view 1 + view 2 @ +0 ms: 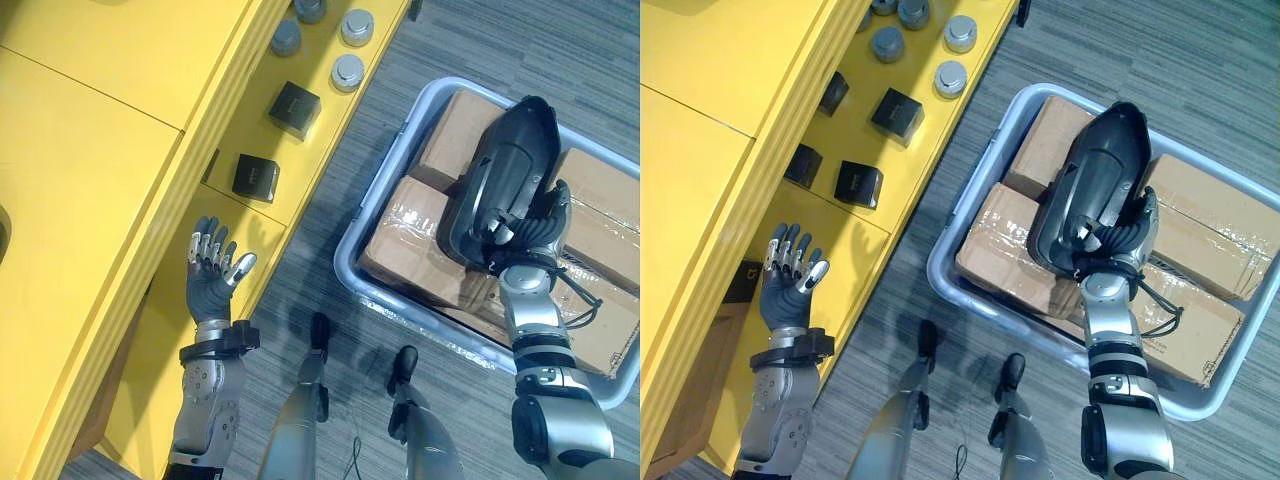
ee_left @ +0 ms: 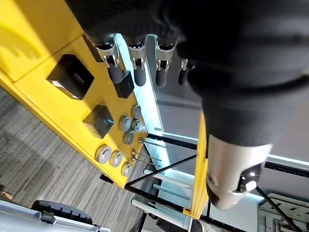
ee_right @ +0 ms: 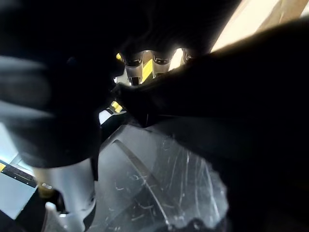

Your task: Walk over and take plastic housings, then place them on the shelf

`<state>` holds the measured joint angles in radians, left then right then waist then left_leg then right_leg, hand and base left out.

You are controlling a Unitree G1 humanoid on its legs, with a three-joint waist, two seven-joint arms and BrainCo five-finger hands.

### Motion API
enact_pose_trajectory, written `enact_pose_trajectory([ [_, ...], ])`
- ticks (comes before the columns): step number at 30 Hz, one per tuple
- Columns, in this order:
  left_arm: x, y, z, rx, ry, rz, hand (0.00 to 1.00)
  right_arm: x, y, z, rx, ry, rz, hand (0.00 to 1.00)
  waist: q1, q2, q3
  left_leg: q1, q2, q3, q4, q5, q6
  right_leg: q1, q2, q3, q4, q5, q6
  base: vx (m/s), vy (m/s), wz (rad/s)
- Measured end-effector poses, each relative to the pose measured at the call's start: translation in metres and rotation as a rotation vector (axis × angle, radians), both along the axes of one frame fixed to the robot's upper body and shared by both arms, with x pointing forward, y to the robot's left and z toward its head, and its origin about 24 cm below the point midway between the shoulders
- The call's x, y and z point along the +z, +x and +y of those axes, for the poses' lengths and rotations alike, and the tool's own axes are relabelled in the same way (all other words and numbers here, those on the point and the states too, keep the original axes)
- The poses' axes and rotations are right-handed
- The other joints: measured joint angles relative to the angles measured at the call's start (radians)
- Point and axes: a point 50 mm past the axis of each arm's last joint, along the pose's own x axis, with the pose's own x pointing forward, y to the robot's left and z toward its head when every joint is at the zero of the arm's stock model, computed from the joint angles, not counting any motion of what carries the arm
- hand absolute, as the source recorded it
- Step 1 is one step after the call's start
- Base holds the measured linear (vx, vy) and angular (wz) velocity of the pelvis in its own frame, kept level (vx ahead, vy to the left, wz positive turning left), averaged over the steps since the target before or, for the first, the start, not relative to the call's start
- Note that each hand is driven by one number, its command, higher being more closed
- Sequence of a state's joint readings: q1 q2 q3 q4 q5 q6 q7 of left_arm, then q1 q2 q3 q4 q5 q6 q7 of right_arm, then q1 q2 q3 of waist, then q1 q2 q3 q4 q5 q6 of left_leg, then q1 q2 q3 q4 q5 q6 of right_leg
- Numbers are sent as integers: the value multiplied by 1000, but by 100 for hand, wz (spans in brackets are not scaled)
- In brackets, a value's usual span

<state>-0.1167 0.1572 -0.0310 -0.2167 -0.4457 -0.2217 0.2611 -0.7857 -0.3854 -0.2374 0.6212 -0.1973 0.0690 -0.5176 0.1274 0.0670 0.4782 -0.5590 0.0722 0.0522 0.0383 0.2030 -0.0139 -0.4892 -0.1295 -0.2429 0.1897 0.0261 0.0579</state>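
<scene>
Your right robot hand (image 1: 1118, 236) has its fingers spread open at the lower edge of a large black housing (image 1: 1095, 170), not yet closed on it. In the right wrist view the hand is mostly in darkness, so I can confirm only that dark plastic lies against the fingers (image 3: 145, 62). The housing stands tilted over a grey bin (image 1: 940, 272) on the carpeted floor (image 1: 480, 40). It is above the taped cardboard boxes (image 1: 1002, 243) that fill the bin. I cannot tell whether its lower end touches the boxes.

Your left robot hand (image 1: 211, 272) is wide open and holds nothing. Its fingers are straight and spread, and its back faces the camera. It hangs over the front edge of the yellow shelf (image 1: 100, 150), well apart from the bin.

On the shelf's lower level, beyond that hand, sit four small black boxes (image 1: 256, 177), in two rows. Past them is a cluster of grey round metal pieces (image 1: 347, 72) near the shelf's far end. The left wrist view shows the same boxes and round pieces past the straight fingers (image 2: 138, 72).
</scene>
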Motion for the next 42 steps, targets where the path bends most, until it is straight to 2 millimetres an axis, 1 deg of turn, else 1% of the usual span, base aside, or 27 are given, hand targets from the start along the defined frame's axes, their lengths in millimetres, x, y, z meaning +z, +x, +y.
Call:
enact_pose_trajectory([
  [3,-1,0,-2,5,-16,5,0,-1,2,-2,-27,26,4,100,0,0,0,7,0,1,-1,2,0,9,1,0,-7,1,0,52,-50,0],
  [9,-3,0,-14,-32,-10,16,0,0,7,-18,-77,113,32,100,-6,1,-1,32,3,6,-18,4,-3,34,8,3,-32,7,-1,56,-48,-3],
  [12,-1,0,-15,-40,-8,14,0,1,12,-23,-70,149,68,100,-6,1,-1,36,7,7,-20,5,-4,43,14,4,-46,12,-4,62,-44,-3],
  [16,-2,-1,-21,-66,-3,19,0,-4,17,-23,-42,167,134,100,-2,2,-1,64,12,8,-27,4,-6,78,21,3,-70,18,-6,67,-40,-1],
  [18,4,-3,-24,-90,2,-7,0,3,22,-19,-5,150,151,100,-2,2,-1,67,15,12,-32,5,-8,82,27,6,-83,27,-8,46,-35,-6],
  [22,5,-4,-24,-95,3,-13,0,9,27,-12,43,116,166,100,-2,2,-1,79,20,26,-35,5,-8,98,34,14,-112,44,-8,34,-25,-10],
  [24,6,-5,-24,-96,2,-19,0,14,28,-9,60,91,162,100,-3,2,-1,84,20,29,-36,5,-8,101,34,16,-113,46,-8,45,-23,-5],
  [27,9,-8,-21,-89,1,-38,0,38,27,2,94,-16,94,100,-7,2,-1,95,22,32,-38,5,-8,109,35,18,-114,46,-8,42,-18,-3],
  [29,11,-8,-16,-69,1,-45,0,66,21,10,95,-174,16,100,-9,2,-1,104,23,31,-39,5,-8,120,36,17,-114,47,-9,46,-21,2],
  [31,12,-7,-14,-60,2,-49,0,74,14,8,80,-251,-13,100,-10,2,-1,120,23,29,-42,5,-8,137,36,16,-116,47,-9,45,-9,5],
  [33,14,-7,-11,-50,7,-57,0,85,5,7,60,-322,-63,100,-19,1,-1,139,18,27,-52,7,-9,153,33,12,-116,44,-6,48,0,5],
  [35,16,-7,-5,-27,6,-65,0,90,-2,9,48,-385,-94,100,-43,1,-1,166,13,27,-75,17,-11,168,27,10,-112,40,-1,37,14,5],
  [39,24,-4,-5,-27,8,-97,0,89,-13,5,14,-475,-96,100,-66,0,-1,200,4,29,-109,32,-5,177,18,12,-93,32,5,7,4,1],
  [42,27,-1,-7,-37,11,-108,0,89,-17,7,15,-505,-105,100,-82,0,-2,203,1,29,-110,35,-2,178,14,11,-89,32,6,0,0,0],
])
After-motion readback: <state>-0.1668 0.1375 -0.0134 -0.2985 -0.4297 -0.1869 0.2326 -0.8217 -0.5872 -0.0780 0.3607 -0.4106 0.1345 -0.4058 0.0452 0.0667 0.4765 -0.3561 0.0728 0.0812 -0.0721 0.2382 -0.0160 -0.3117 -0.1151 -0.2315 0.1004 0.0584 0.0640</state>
